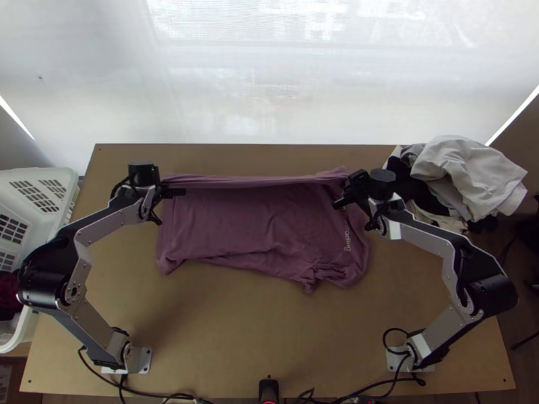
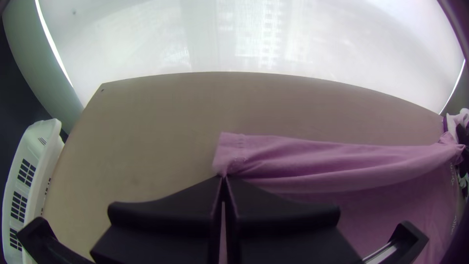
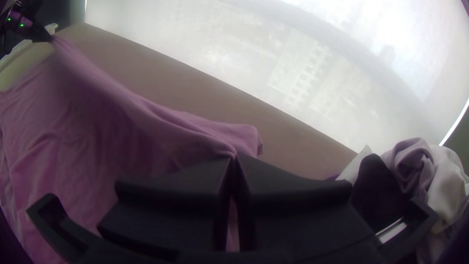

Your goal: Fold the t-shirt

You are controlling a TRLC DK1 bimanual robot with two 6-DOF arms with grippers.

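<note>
So the t-shirt (image 1: 249, 222) is lying mostly flat on the bench (image 1: 269, 337), closer to the far edge than the near one, with the side along the far edge pulled up into a long loose roll. The left hand (image 2: 223, 177) is clamped on the end toward the far left corner, right beside the stitched hem (image 2: 238, 149). The right hand (image 3: 234, 157) is closed on the other end of that roll, with a bit of cloth poking out past it.

Handling-wise, it looks like thin, soft, light knit. It won't hold a shape by itself, so the stretch between the hands will probably sag or twist if they drift together. Not fragile, but a hard tug could drag the whole thing or stretch it. Doesn't look slippery, though a tiny pinch might still creep out.

Those two far-side ends seem like decent spots for folding toward the near edge: keep both level, light tension, lay it down slow. The hem's stitching should give a firmer bite than plain cloth. The near side is crumpled toward the right, so it'll probably want smoothing, or a grab right at its corners later.
</note>
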